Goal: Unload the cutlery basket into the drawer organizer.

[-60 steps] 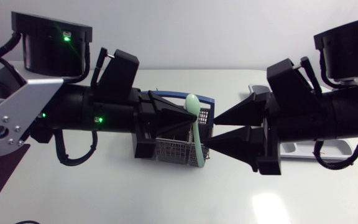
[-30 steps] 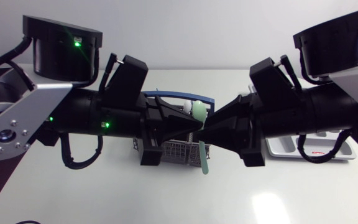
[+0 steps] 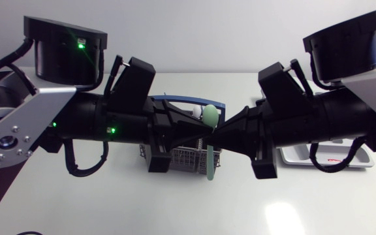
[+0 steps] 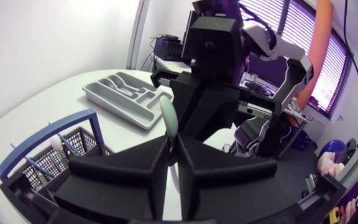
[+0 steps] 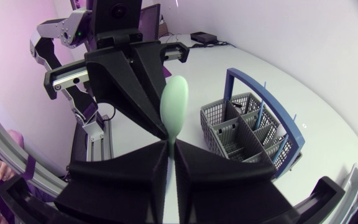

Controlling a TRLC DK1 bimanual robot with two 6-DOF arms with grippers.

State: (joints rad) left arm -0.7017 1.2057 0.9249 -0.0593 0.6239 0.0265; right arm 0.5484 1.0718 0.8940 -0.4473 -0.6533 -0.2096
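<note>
Where seen overhead, left fingers (image 3: 178, 127): matte black wedges, clamped on smooth mint spoon (image 3: 210, 160) above grey wire-mesh basket (image 3: 185, 158); right fingers (image 3: 240, 130) clamped likewise. Basket dividers plain only from wrist views. Moulded grey organizer (image 3: 299, 155) rightmost on white bench (image 3: 175, 202).

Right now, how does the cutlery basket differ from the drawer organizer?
The cutlery basket is dark open mesh with a blue arched handle; the drawer organizer is a pale solid tray without one. The basket stands tall with deep cells; the organizer lies low and shallow. The basket holds cutlery; the organizer's visible compartments look empty. Both are divided into compartments and sit on the white table.
</note>
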